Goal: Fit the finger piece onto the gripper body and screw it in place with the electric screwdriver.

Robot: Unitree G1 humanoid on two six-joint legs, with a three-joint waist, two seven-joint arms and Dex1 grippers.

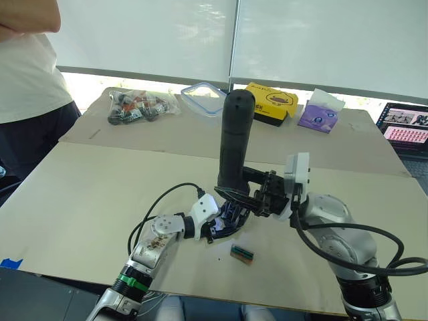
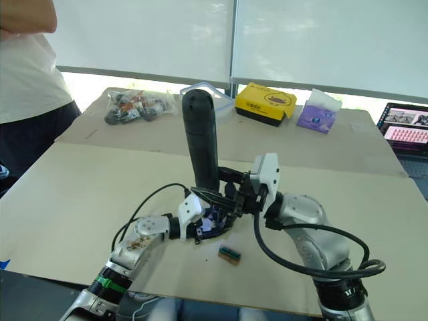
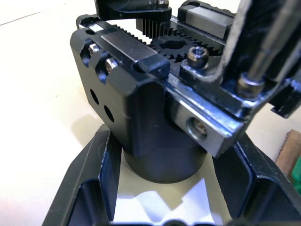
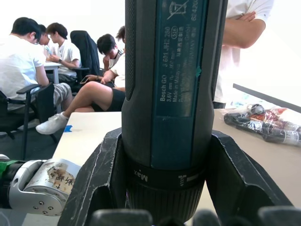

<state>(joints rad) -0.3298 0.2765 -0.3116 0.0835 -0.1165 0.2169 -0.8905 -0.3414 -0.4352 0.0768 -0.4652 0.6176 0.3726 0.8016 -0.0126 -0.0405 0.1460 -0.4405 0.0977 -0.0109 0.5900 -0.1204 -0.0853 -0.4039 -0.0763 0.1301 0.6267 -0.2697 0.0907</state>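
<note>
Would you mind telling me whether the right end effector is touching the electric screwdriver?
Touching. In the right wrist view both fingers of the right end effector press against the sides of the electric screwdriver, held upright.

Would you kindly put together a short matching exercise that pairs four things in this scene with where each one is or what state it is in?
Things:
1. electric screwdriver
2. gripper body
3. green-and-brown block
4. tissue pack

Places or states:
A. lying loose on the near board
B. held upright in the right end effector
C. at the far edge of the table, beside the yellow box
D. gripped by the left end effector

Pairs: 1-B, 2-D, 3-A, 4-C
</note>
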